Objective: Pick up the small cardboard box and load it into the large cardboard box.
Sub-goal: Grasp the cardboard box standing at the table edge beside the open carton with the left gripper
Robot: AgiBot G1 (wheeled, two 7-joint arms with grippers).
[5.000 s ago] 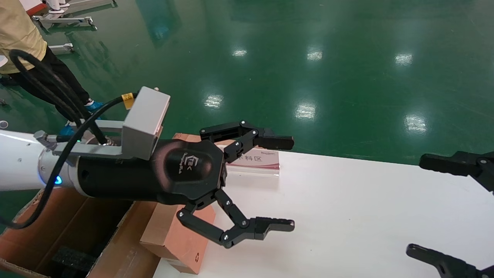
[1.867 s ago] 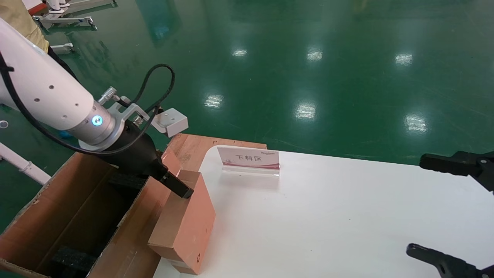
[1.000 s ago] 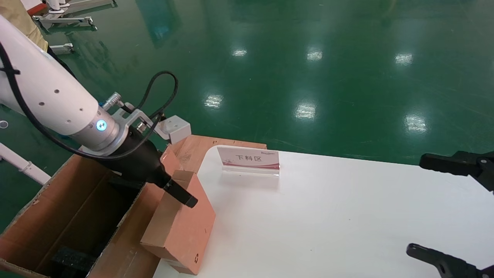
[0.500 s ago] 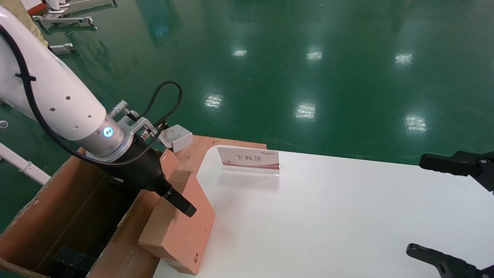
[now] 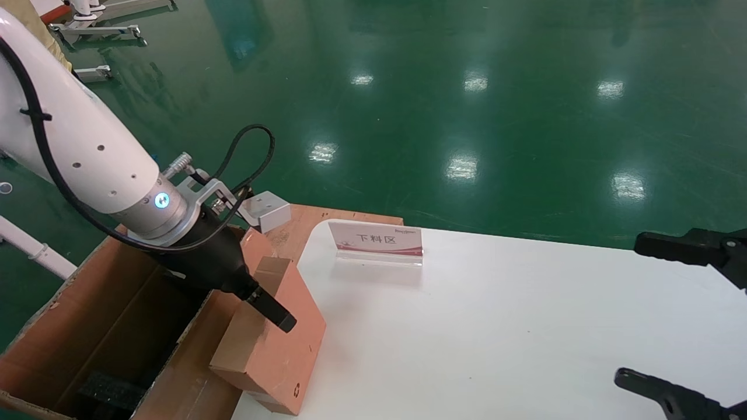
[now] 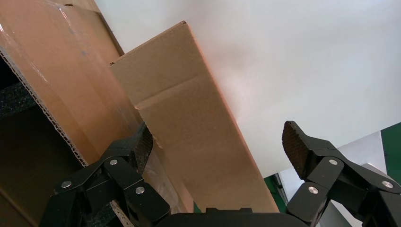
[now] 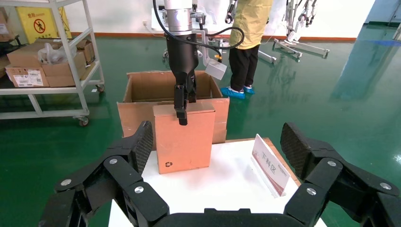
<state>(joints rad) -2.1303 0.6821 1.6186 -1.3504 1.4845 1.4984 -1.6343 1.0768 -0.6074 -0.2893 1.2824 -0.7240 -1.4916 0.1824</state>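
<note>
The small cardboard box [image 5: 292,350] stands on end at the white table's left edge, against the flap of the large cardboard box [image 5: 87,326], recycling mark low on its table-facing side. My left gripper [image 5: 259,321] is open and straddles the small box's top. In the left wrist view the small box [image 6: 189,109] lies between the jaws of the left gripper [image 6: 220,142]. One finger [image 6: 141,144] sits at the box's edge by the large box's flap [image 6: 61,71]; the other finger [image 6: 297,142] stands off it. My right gripper [image 5: 627,309] is open and parked at the far right.
A pink-and-white sign [image 5: 376,240] stands on the white table [image 5: 496,326]. A flat wooden board [image 5: 303,219] lies behind the table corner. The right wrist view shows a person [image 7: 248,28] and a shelf cart [image 7: 47,61] beyond the large box [image 7: 142,87]. Black foam [image 5: 111,388] lies inside the large box.
My left gripper has come down from high over the table onto the small box's top. Over the last two seconds the box has shifted slightly toward the large box. The right arm has not moved.
</note>
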